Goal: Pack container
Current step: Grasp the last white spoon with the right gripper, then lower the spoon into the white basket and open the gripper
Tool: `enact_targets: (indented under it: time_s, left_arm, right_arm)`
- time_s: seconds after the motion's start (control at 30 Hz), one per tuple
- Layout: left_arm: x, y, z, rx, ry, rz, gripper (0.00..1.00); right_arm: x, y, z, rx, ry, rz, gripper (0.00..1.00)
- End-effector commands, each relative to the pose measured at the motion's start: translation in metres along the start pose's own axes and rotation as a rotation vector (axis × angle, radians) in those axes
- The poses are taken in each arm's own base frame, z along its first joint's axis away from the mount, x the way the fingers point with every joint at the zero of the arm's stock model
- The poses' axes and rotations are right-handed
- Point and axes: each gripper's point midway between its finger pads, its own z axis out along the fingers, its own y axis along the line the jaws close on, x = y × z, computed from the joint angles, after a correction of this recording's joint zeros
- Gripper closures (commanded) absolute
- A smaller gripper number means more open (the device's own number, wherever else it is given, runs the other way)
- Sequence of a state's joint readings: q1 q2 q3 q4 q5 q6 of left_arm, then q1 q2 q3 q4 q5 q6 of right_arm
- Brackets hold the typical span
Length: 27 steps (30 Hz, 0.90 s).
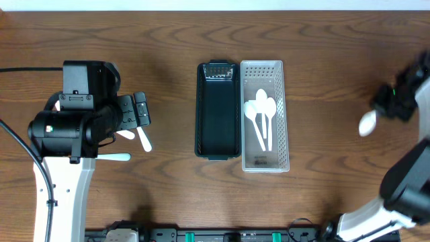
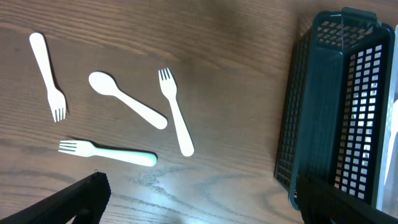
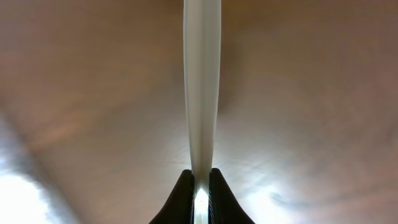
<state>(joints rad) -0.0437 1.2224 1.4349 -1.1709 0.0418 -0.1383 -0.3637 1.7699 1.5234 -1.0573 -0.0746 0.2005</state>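
A dark green basket (image 1: 199,111) and a white basket (image 1: 285,114) stand side by side mid-table; the white one holds three white spoons (image 1: 261,114). At the far right my right gripper (image 1: 384,111) is shut on a white spoon (image 1: 367,124), lifted off the table. In the right wrist view the fingers (image 3: 186,193) pinch its handle (image 3: 201,87) edge-on. My left gripper (image 1: 138,111) hangs open over loose utensils. In the left wrist view lie a white spoon (image 2: 127,99) and three forks (image 2: 175,112), (image 2: 48,76), (image 2: 107,152), ahead of the open gripper (image 2: 199,199).
The dark green basket (image 2: 336,106) stands empty at the right of the left wrist view, close to the right finger. A black cable (image 1: 27,69) runs along the table's left side. Arm bases sit along the front edge.
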Motion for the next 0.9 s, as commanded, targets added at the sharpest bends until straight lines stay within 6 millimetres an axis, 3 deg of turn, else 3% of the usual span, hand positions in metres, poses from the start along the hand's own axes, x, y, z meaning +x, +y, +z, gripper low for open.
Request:
enact_targets:
  time_s: [0.0,0.13,0.27,0.33,0.53,0.63,0.77,0.87]
  left_arm:
    - [-0.001,0.001,-0.001,-0.007,-0.004,-0.005,0.02]
    - [-0.001,0.001,-0.001,-0.008,-0.004,-0.005,0.02]
    - [-0.001,0.001,-0.001,-0.008,-0.004,-0.005,0.02]
    - [-0.001,0.001,-0.001,-0.008,-0.004,-0.005,0.02]
    - [-0.001,0.001,-0.001,-0.008,-0.004,-0.005,0.02]
    - [-0.001,0.001,-0.001,-0.008,-0.004,-0.005,0.02]
    - [-0.001,0.001,-0.001,-0.008,-0.004,-0.005,0.02]
    - [-0.001,0.001,-0.001,-0.008,-0.004,-0.005,0.02]
  right_arm:
    - [0.003,0.075,-0.059,-0.110,-0.140,-0.156,0.96]
    - [0.037,0.142,-0.068,-0.187,-0.129,-0.261,0.96]
    - [0.084,0.193,-0.047,-0.211,-0.044,-0.377,0.96]
    - [0.102,0.207,-0.030,-0.189,-0.002,-0.415,0.95]
    - [0.155,0.228,0.036,-0.092,0.172,-0.540,0.95]
    - [0.172,0.233,0.059,-0.064,0.223,-0.574,0.95]
    - [0.176,0.237,0.064,-0.066,0.225,-0.594,0.82]
    - [0.172,0.243,0.060,-0.086,0.200,-0.610,0.79]
